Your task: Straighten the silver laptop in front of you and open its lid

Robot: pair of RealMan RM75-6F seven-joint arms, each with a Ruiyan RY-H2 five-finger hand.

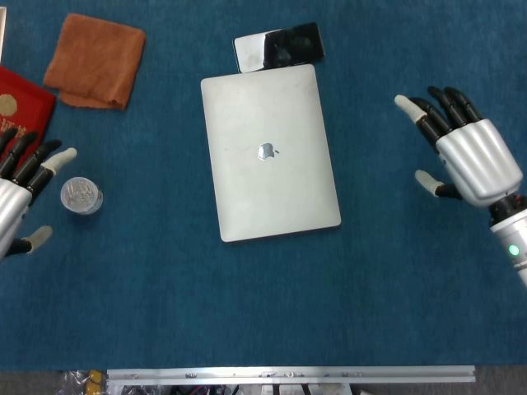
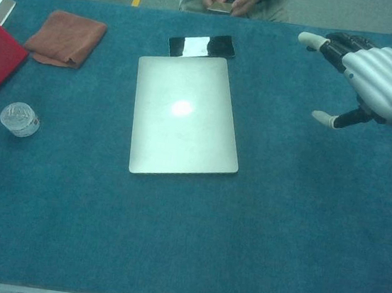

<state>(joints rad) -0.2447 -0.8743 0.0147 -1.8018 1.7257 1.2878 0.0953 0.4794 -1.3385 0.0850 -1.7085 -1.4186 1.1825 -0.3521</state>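
Currently nothing is being held by either hand. The dark, pale-tipped fingers (image 1: 428, 115) of the right hand (image 1: 465, 156) are being kept spread and released, well to the right of the silver laptop (image 1: 270, 152), apart from it and empty. The left hand (image 1: 16, 197) is being shown only at the edge of the head view, well to the left of the laptop, its fingers (image 1: 37, 164) likewise splayed with nothing between them; the nearest fingertip is being held well above the level of a small round clear container (image 1: 81, 196).

The laptop is lying closed on the blue table mat (image 1: 263, 304), slightly skewed, with an apple logo (image 1: 266, 151) being displayed at the middle of its lid. A black phone (image 1: 278, 47) is lying against the laptop's far edge. Far to the upper left of the laptop, an orange cloth (image 1: 95, 59) is resting, and beyond it a red booklet (image 1: 20, 140) is lying; gold characters and an emblem are printed on it, too small to be read.
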